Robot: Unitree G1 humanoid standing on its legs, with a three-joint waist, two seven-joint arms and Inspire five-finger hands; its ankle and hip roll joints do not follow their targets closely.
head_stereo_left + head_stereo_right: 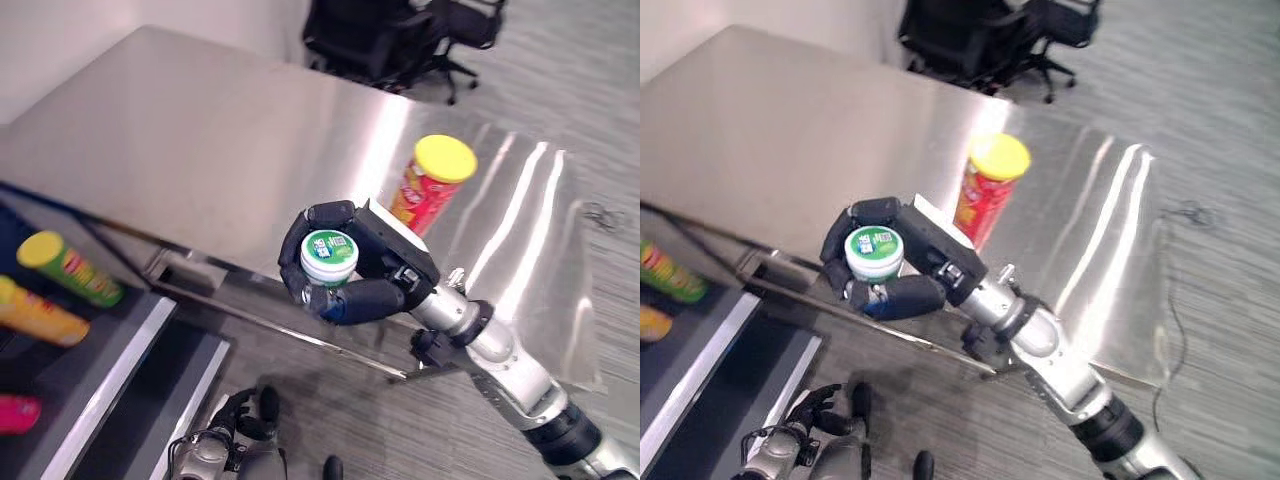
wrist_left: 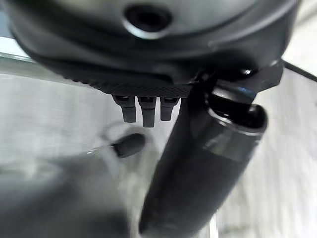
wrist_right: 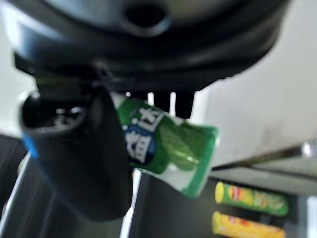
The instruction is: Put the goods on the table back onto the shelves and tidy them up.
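Hanging low by the floor, the left robot hand [image 1: 238, 415] sits idle, well below the right one; its fingers look spread open with nothing in them. Higher up, the right robot hand [image 1: 345, 265] is clamped on a small green-and-white bottle [image 1: 329, 256], fingers wrapped over its side and thumb underneath, so the white cap faces up and the bottle clears the worktop [image 1: 200, 140] edge. That all-round grip probably serves to carry it steadily across to the shelf [image 1: 110, 370], which lies to the hand's left and lower. On that shelf lie a green can [image 1: 72, 268], a yellow can [image 1: 38, 313] and a pink item [image 1: 15, 412]. Just beyond the hand, a red can [image 1: 430, 185] with a yellow lid stands on the worktop, not yet shelved.
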